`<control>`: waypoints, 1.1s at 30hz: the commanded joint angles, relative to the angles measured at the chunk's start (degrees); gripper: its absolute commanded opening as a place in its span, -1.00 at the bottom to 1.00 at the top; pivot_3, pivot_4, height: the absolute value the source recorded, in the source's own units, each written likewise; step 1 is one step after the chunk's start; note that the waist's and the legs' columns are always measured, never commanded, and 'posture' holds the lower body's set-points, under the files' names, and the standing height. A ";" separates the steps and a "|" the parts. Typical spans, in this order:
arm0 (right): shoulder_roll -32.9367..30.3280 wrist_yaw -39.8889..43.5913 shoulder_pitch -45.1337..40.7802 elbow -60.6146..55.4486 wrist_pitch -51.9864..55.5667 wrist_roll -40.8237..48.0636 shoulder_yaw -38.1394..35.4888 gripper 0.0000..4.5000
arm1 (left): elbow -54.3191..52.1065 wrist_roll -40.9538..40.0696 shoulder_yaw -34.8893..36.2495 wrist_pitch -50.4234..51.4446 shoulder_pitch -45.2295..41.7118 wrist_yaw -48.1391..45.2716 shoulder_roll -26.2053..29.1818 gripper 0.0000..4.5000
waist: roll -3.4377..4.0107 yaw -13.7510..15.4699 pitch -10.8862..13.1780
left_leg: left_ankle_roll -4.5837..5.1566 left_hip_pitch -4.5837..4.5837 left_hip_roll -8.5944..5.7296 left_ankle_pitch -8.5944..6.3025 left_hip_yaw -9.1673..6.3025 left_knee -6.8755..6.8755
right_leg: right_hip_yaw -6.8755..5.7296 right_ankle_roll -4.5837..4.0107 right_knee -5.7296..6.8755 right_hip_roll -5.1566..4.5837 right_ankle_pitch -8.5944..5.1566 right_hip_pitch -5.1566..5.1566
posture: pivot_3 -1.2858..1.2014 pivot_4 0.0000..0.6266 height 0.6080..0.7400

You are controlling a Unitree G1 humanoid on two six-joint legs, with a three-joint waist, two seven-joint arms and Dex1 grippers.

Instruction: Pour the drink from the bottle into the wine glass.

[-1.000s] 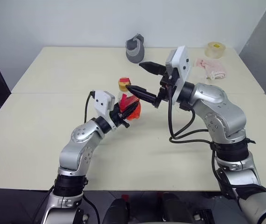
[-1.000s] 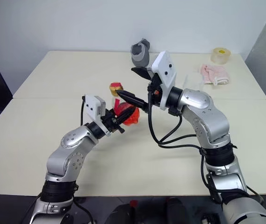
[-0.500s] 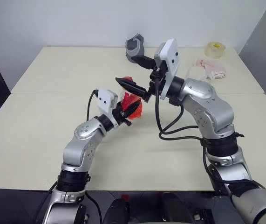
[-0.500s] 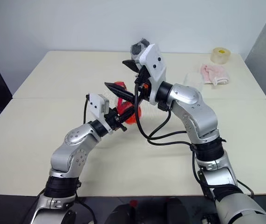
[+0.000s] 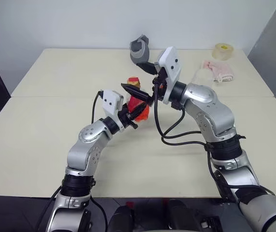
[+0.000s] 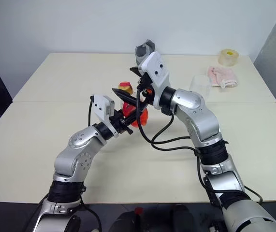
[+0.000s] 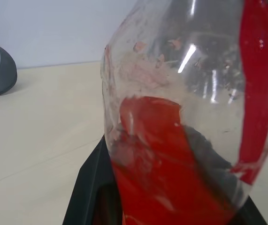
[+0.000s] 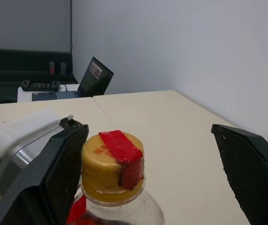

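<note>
My left gripper (image 5: 130,116) is shut on the lower body of the bottle (image 5: 138,107) and holds it above the table, near the middle. The red drink (image 7: 171,178) fills the bottle's lower part. A yellow cap (image 8: 112,159) with a strip of red tape closes the neck. My right gripper (image 8: 148,136) is open, with one finger on each side of the cap; the cap sits closer to one finger. The wine glass (image 6: 200,83) stands clear and colourless at the back right, beside a pink cloth and partly behind my right arm.
A grey object (image 5: 139,50) sits at the table's far edge behind the grippers. A roll of tape (image 5: 223,50) and a pink cloth (image 5: 218,70) lie at the back right. The cream table (image 5: 46,140) has free room at the front and left.
My right gripper has swung left from beside the bottle, and its open fingers now straddle the cap. My left gripper has kept the bottle in about the same place.
</note>
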 commanded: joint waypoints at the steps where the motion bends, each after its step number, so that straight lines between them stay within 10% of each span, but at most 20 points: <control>1: -0.06 0.05 -2.09 -1.43 -1.71 0.30 -1.91 1.00 | -3.35 -0.41 0.60 -0.71 -0.21 -0.49 0.49 -0.46 | 0.00 0.00 0.00 | 0.00 0.00 0.00 0.00 0.00 0.00 | 0.00 0.00 0.00 0.00 0.00 0.00 | 0.03 -0.52 1.00; 33: -10.60 6.69 7.80 -14.19 3.00 7.21 -4.27 1.00 | -7.12 -2.32 2.33 1.96 2.68 -1.27 3.38 -0.46 | 0.00 -0.02 0.00 | 0.07 0.00 0.03 -0.04 0.04 0.00 | 0.04 0.00 0.01 0.01 0.00 0.01 | 0.03 -0.52 1.00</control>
